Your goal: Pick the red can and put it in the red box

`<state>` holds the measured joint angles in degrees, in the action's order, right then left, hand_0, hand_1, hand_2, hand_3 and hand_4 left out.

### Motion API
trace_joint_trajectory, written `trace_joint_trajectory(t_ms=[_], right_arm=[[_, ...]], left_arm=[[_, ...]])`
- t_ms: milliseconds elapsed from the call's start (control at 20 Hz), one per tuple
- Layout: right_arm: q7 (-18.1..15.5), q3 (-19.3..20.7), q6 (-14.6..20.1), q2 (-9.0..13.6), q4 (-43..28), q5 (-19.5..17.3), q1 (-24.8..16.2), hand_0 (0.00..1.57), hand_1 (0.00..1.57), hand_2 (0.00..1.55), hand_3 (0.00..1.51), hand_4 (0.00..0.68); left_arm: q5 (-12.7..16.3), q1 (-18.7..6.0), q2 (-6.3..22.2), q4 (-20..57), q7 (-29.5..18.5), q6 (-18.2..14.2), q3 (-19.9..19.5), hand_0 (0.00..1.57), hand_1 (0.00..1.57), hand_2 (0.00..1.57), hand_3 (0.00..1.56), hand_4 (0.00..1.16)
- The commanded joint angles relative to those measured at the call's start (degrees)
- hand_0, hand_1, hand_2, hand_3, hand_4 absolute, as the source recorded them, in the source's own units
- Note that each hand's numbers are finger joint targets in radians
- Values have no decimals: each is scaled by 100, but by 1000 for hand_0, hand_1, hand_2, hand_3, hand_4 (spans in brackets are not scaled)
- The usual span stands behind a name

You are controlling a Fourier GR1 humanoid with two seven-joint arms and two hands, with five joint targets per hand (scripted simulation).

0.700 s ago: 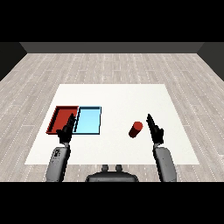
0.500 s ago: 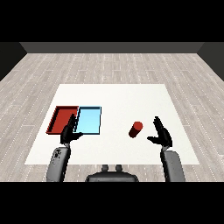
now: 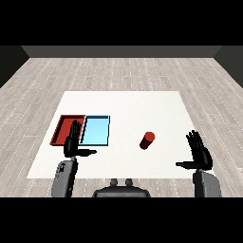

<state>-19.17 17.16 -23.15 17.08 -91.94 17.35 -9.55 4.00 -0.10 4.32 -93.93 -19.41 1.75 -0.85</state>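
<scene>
Red can point(image 3: 147, 140) upright, long axis vertical, left of right hand point(image 3: 200, 153)

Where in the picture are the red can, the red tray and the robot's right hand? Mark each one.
red can point(image 3: 147, 140), head view, on its side wall.
red tray point(image 3: 63, 129), head view, on its bare floor.
right hand point(image 3: 200, 155), head view, on the palm.

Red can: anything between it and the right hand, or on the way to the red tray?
Nothing lies between the right hand and the red can, only bare table. On the way to the red tray, the light blue tray lies between, and the left hand hovers at the trays' near edge.
</scene>
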Motion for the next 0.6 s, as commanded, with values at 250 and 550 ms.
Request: trace_joint_trajectory(t_ms=[250, 550], right_arm=[[-850, 467, -735, 211, 1163, -103, 483, 0, 0, 0, 0, 0], [-1003, 557, -894, -5, 916, -214, 79, 0, 0, 0, 0, 0]], left_arm=[[287, -28, -16, 247, -558, 344, -207, 0, 0, 0, 0, 0], [111, 323, -59, 686, -1387, 529, -191, 0, 0, 0, 0, 0]])
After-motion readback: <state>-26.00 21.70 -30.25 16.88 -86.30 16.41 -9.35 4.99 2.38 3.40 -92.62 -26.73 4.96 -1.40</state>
